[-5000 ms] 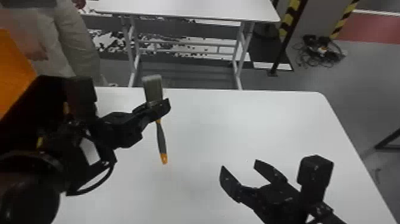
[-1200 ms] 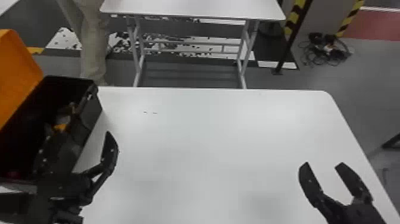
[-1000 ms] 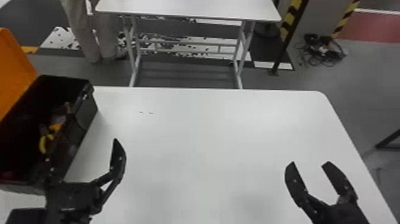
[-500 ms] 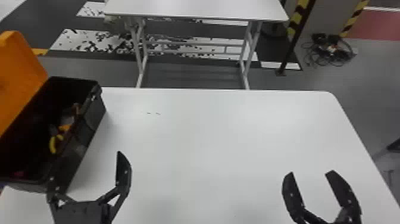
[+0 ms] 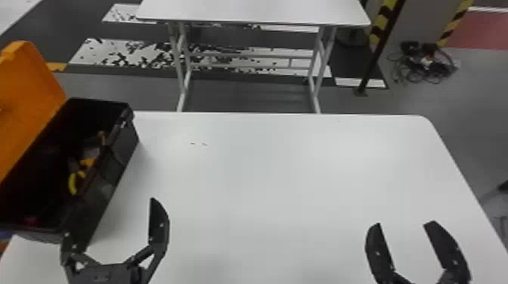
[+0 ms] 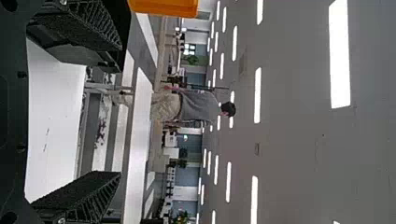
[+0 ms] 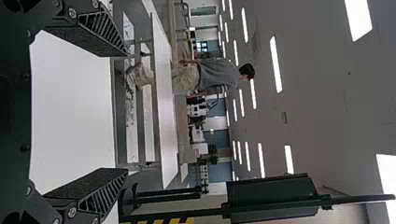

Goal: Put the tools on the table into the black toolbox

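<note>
As I look down from the head view, the black toolbox (image 5: 109, 185) sits at the left end of the white table (image 5: 283, 173), its orange lid (image 5: 28, 102) open. Tools lie inside it: a yellow handle (image 5: 72, 184) and an orange piece (image 5: 87, 162) show against the wall nearest the middle of the table, and a dim red thing (image 5: 30, 221) lies at the end nearest me. My left gripper (image 5: 109, 216) is by the toolbox's near corner, its fingers wide apart. My right gripper (image 5: 404, 223) is over the table's near right part, its fingers also apart. Small dark marks (image 5: 193, 143) dot the tabletop. Beyond stands a second table (image 5: 253, 11); cables (image 5: 425, 68) lie on the floor.
</note>
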